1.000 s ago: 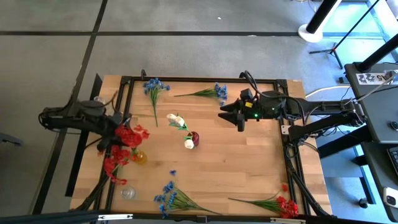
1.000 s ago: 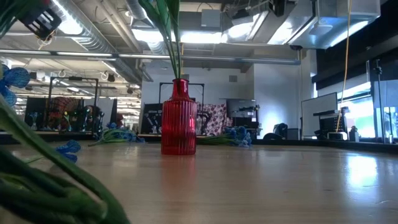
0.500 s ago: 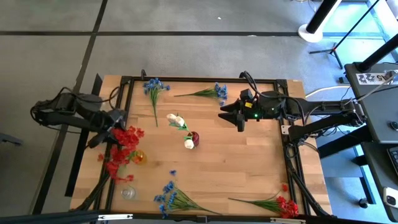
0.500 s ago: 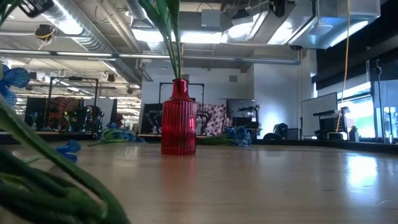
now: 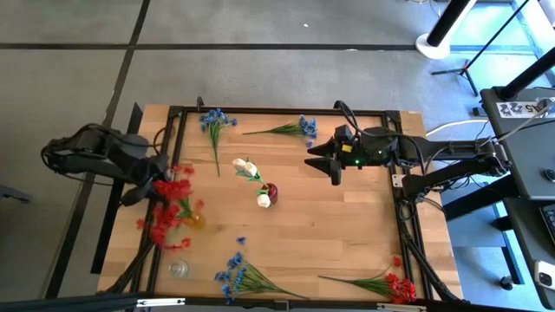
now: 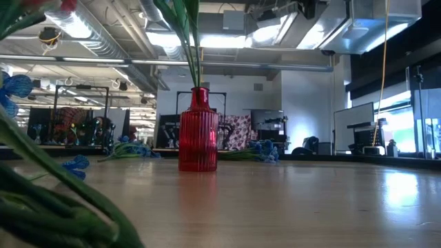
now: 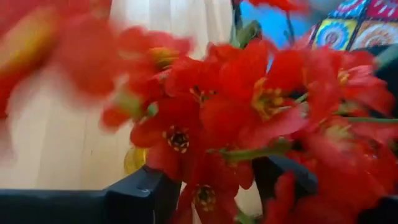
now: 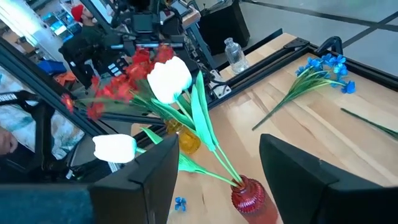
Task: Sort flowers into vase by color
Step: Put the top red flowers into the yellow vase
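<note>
Now we have the red flowers (image 5: 171,201) at our left gripper (image 5: 156,186), which is part open.
Their stems run downward from it toward the amber vase (image 5: 195,220) just beyond; the right gripper (image 5: 319,162), fingers parted, waits well apart. Our left wrist view shows mostly blooms, while the high view shows the vase.

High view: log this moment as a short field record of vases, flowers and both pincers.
red vase: table centre, holds white flowers
amber vase: left side, red flowers over it
left pincer: at the red flowers, grip unclear
right pincer: open, hovering right of red vase
loose blue sprigs: far edge
</note>
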